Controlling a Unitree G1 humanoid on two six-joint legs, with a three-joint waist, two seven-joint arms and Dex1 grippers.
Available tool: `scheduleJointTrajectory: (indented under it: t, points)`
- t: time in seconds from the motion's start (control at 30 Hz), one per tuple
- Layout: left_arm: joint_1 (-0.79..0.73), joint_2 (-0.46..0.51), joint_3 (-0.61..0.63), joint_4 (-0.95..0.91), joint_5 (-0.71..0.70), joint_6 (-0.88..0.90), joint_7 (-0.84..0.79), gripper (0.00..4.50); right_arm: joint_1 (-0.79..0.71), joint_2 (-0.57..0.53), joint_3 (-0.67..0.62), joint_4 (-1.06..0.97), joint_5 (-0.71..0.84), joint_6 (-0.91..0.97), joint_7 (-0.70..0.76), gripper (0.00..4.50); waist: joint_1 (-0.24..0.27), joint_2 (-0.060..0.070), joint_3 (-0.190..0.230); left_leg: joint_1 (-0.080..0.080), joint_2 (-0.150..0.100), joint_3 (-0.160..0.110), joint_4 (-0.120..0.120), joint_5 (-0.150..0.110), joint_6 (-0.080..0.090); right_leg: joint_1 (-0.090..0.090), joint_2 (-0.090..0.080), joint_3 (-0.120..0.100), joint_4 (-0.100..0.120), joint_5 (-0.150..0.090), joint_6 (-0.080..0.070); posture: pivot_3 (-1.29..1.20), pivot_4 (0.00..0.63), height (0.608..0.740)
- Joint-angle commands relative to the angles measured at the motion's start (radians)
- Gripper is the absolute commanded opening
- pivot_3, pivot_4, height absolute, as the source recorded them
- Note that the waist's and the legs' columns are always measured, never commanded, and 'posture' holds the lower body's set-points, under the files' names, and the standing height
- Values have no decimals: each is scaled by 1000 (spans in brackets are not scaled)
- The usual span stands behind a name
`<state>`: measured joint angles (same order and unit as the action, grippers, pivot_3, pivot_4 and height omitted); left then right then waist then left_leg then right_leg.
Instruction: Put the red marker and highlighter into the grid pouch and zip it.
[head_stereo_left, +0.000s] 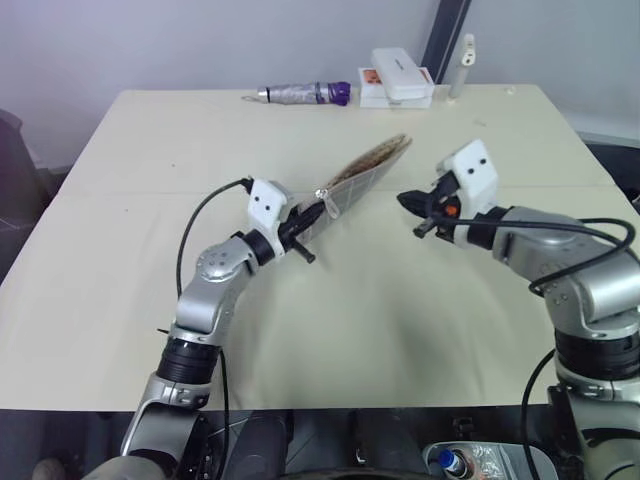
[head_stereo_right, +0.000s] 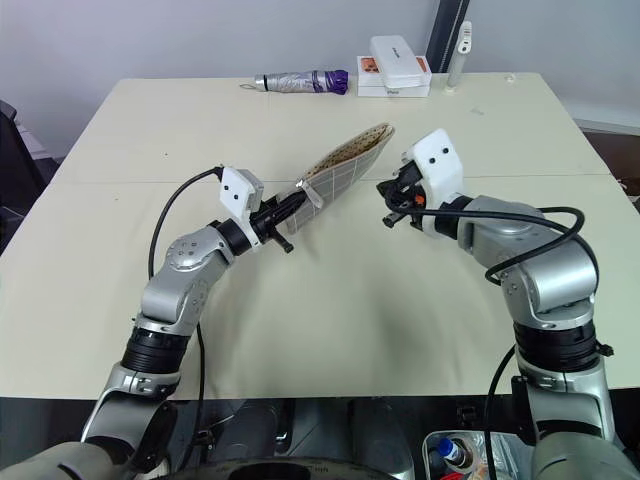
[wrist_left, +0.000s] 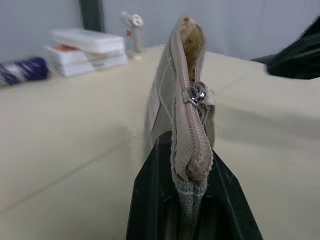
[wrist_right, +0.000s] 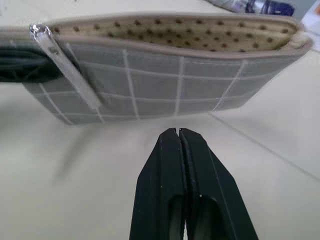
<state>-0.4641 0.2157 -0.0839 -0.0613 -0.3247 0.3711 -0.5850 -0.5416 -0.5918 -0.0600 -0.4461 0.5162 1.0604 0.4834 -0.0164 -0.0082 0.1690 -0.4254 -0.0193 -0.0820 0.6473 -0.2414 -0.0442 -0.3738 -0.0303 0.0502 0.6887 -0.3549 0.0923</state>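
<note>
Head view: grid pouch (head_stereo_left: 362, 173) held aloft at table (head_stereo_left: 120, 300) centre, one end clamped by left gripper (head_stereo_left: 303, 226).

Right wrist view: right gripper (wrist_right: 180, 131) closed empty at 6 o'clock below pouch; mouth mostly unzipped.

Risk: contents could spill if the pouch is tipped.

Your left end effector (head_stereo_right: 285, 218) is clamped shut, arm reaching forward and inward; your right end effector (head_stereo_right: 388, 205) is closed, pointing toward it.

worktop (head_stereo_left: 330, 330): beige | far edge: purple-capped silver tube (head_stereo_left: 303, 94) lying flat | white boxes (head_stereo_left: 397, 78) stacked | white bottle (head_stereo_left: 461, 66) upright
</note>
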Motion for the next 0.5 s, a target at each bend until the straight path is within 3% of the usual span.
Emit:
scheduleJointTrajectory:
  t: [0.03, 0.13, 0.5]
  points:
    - [-17, 5, 47, -62, -87, 87, -8, 0, 4, 27, -8, -94, 56, 22, -1, 961, 1, 0, 0, 0, 0, 0, 0, 0, 0, 0, 0, 0, 0, 0, 0, 0, 150, 740]
    - [-26, 9, 64, -69, -123, 133, -9, 0, 19, 35, 46, -128, 37, 8, -18, 2423, 2, 0, 0, 0, 0, 0, 0, 0, 0, 0, 0, 0, 0, 0, 0, 0, 150, 740]
    - [-35, 35, 49, -85, -141, 175, -36, 0, 0, 155, 183, -86, -28, -30, -96, 2423, 1, 0, 0, 0, 0, 0, 0, 0, 0, 0, 0, 0, 0, 0, 0, 0, 150, 740]
